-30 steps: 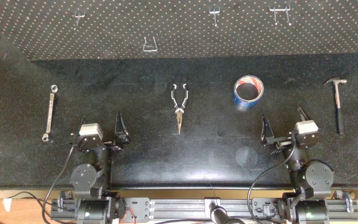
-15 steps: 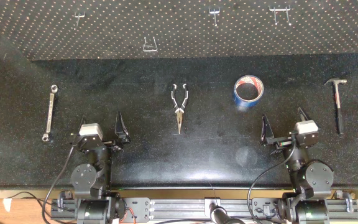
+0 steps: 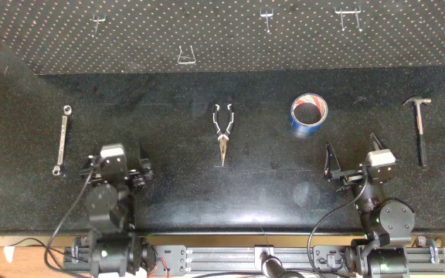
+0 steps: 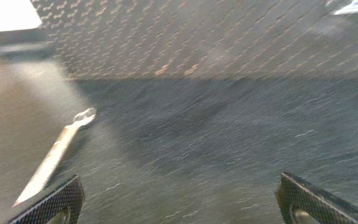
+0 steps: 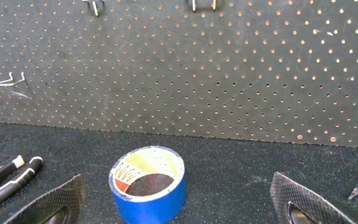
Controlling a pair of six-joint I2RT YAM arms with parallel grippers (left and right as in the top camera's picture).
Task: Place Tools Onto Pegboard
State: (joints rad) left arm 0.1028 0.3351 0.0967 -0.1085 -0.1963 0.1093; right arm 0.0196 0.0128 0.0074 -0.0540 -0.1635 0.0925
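Carbon-weave fingers of the left claw (image 4: 182,208) stand wide apart, released and holding nothing, low over the black speckled worktop (image 3: 176,100) near its own arm's base. Just ahead of it and off to one side lies the slim silver metal wrench (image 4: 58,152), flat on the worktop and clear of both fingers. In the top view the wrench runs lengthwise toward the back, at the far left.

The right claw (image 3: 352,157) is likewise released, its fingers spread and empty, facing the blue roll of tape (image 5: 148,183). The roll lies on its flat side with the hole upward, and its inner core carries red and pale print.

Left of the tape, mid-worktop, rest the long-nose pliers with black, white-tipped handles (image 3: 222,131), nose toward the arms. At the far right lies the black-handled hammer with a metal head (image 3: 419,130), head toward the back.

All four tools lie on the worktop, short of the dark perforated pegboard (image 3: 222,46) at its far edge, which carries small metal hooks (image 3: 266,15).
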